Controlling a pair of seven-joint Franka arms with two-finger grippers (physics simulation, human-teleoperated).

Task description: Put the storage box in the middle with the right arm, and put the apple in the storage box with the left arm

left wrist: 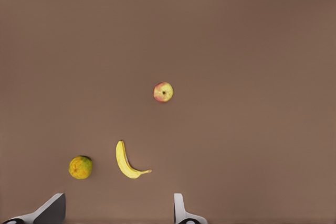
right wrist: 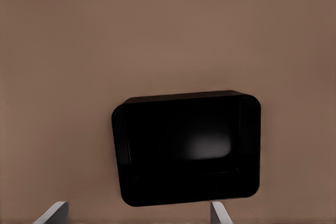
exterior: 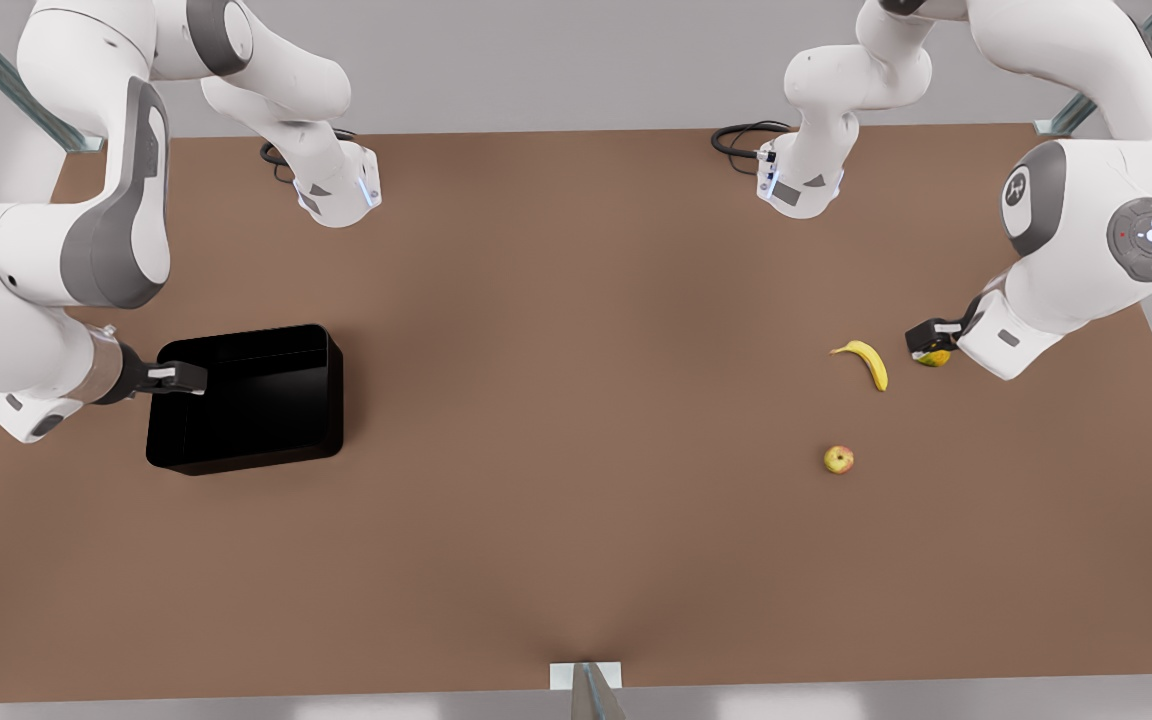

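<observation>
Found the storage box [exterior: 246, 458] resting flat on the table [exterior: 576, 560] toward the front view's left, well apart from the middle and set back from every table edge. Logged its long axis as running roughly across the front view, slightly skewed. Located the right gripper [exterior: 194, 378] high above the short wall at the box's far-left end, fingers spread and grasping nothing, well clear of the rim. Judged the coming move as a grip on that wall followed by a drag or carry toward the front view's right, with bare table all the way to the centre and no obstruction on that line. Located the left gripper [exterior: 921, 340] toward the front view's right, hanging well above a small lumpy orange fruit [exterior: 935, 357], fingers parted wide and holding nothing. Found the apple [exterior: 838, 459] upright on the table, alone, lying from that gripper toward the front view's left and toward the near edge, plainly nearer this arm than the other. Noted a banana [exterior: 868, 361] just beside the lumpy fruit, between gripper and apple but off to one side. Judged the risk as a brush against the banana's lower tip on the way across; open room on the apple's other sides.
</observation>
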